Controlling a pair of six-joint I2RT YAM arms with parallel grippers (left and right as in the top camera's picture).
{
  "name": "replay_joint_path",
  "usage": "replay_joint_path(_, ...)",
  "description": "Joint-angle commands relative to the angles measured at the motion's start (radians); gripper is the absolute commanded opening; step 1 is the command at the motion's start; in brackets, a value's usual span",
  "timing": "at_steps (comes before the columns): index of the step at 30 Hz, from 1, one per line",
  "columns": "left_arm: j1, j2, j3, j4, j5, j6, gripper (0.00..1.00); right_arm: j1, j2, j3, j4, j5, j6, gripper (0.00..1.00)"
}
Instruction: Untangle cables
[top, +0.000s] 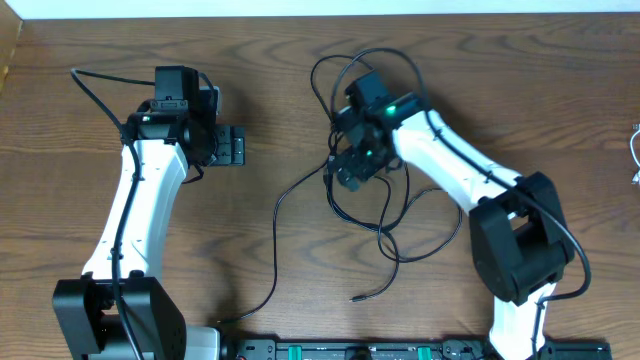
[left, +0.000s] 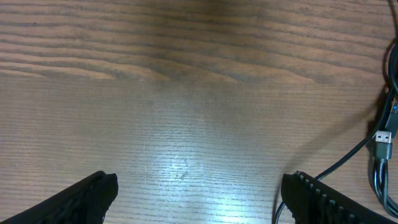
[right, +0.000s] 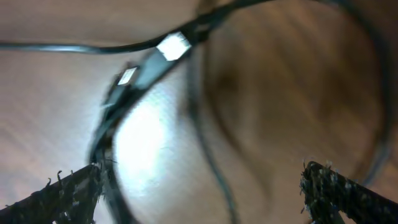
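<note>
Black cables (top: 385, 215) lie tangled in loops at the table's middle. One long strand (top: 275, 225) runs off to the lower left, and a plug end (top: 357, 298) lies at the front. My right gripper (top: 350, 168) hovers low over the tangle's left side, open. In the right wrist view its jaws (right: 202, 180) are wide apart, with blurred black strands (right: 211, 168) and two plugs (right: 173, 46) below them. My left gripper (top: 236, 147) is open and empty, left of the tangle. In the left wrist view the jaws (left: 199, 186) frame bare wood, with a cable plug (left: 384, 142) at the right edge. A white cable (top: 635, 150) peeks in at the far right edge.
The wooden table (top: 300, 260) carries both arms. A black rail with green parts (top: 350, 351) runs along the front edge. The left arm's own thick black wire (top: 95, 85) loops near the back left.
</note>
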Motion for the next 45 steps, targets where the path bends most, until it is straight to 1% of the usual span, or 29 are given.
replay_joint_path(1,-0.001,0.006,0.004,-0.003,-0.002,-0.001,0.90,0.035,-0.002,-0.001,-0.027,0.037,-0.017,0.99)
replay_joint_path(7,-0.001,0.006,0.004,-0.003,-0.002,-0.001,0.90,0.066,-0.002,-0.048,-0.032,0.188,0.008,0.99)
replay_joint_path(16,-0.001,0.006,0.004,-0.002,-0.002,-0.001,0.90,0.047,-0.002,-0.198,0.044,0.199,0.069,0.98)
replay_joint_path(17,-0.001,0.006,0.004,-0.002,-0.002,-0.001,0.90,0.047,-0.002,-0.211,0.057,0.199,0.073,0.92)
replay_joint_path(18,-0.001,0.006,0.004,-0.002,-0.002,-0.002,0.90,0.047,-0.002,-0.221,0.068,0.199,0.078,0.80)
replay_joint_path(19,-0.001,0.006,0.004,-0.002,-0.002,-0.002,0.90,0.047,-0.002,-0.229,0.078,0.199,0.086,0.54)
replay_joint_path(20,-0.001,0.006,0.004,-0.002,-0.002,-0.002,0.90,0.047,-0.002,-0.230,0.084,0.199,0.099,0.22)
replay_joint_path(21,-0.001,0.006,0.004,-0.002,-0.002,-0.002,0.90,0.047,-0.002,-0.230,0.092,0.199,0.116,0.03)
replay_joint_path(22,-0.001,0.006,0.004,-0.002,-0.002,-0.002,0.90,0.047,-0.002,-0.227,0.099,0.200,0.135,0.01)
replay_joint_path(24,-0.001,0.006,0.004,-0.002,-0.002,-0.002,0.90,0.047,-0.010,-0.212,0.104,0.204,0.177,0.01)
replay_joint_path(27,-0.001,0.006,0.004,-0.002,-0.002,-0.002,0.90,0.047,-0.039,-0.163,0.098,0.262,0.246,0.01)
replay_joint_path(29,-0.001,0.006,0.004,-0.002,-0.002,-0.002,0.90,0.047,-0.071,-0.119,0.087,0.294,0.265,0.01)
replay_joint_path(34,-0.001,0.006,0.004,-0.002,-0.002,-0.002,0.90,0.047,-0.195,0.021,0.055,0.338,0.263,0.01)
replay_joint_path(37,-0.001,0.006,0.004,-0.002,-0.002,-0.002,0.90,0.046,-0.293,0.116,0.030,0.398,0.240,0.01)
replay_joint_path(41,-0.001,0.006,0.004,0.001,-0.002,-0.002,0.90,0.048,-0.415,0.225,0.038,0.528,0.206,0.01)
replay_joint_path(45,-0.001,0.006,0.004,0.001,-0.002,-0.002,0.90,0.052,-0.512,0.308,0.070,0.677,0.203,0.01)
